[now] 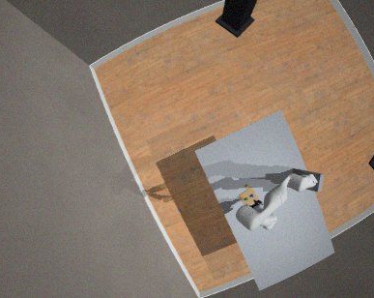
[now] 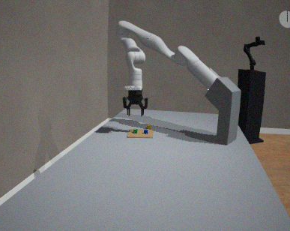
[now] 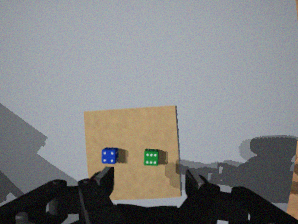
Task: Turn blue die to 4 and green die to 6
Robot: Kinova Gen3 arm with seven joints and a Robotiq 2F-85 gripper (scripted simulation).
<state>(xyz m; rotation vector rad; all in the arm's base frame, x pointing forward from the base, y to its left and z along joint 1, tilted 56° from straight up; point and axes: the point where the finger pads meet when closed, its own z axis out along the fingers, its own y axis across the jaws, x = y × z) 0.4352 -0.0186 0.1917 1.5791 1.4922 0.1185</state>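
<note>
The blue die (image 3: 109,155) (image 2: 145,131) lies on the tan mat (image 3: 130,130) (image 2: 140,136) and shows four pips on top. The green die (image 3: 151,157) (image 2: 135,131) lies fully on the mat, apart from the blue one, and shows six pips on top. The mat looks flat on the table. The yellow die (image 2: 148,127) (image 1: 246,186) lies off the mat, beyond its far edge in the exterior view; its pips are too small to read, and it is outside the wrist view. My gripper (image 2: 136,113) (image 3: 149,179) is open and empty, well above the mat and dice.
The grey table (image 1: 298,232) (image 2: 141,180) carries the arm's grey pedestal (image 2: 228,112) at the right in the exterior view. A wall (image 2: 40,75) runs along the left there. Arm shadows fall across the table and part of the mat.
</note>
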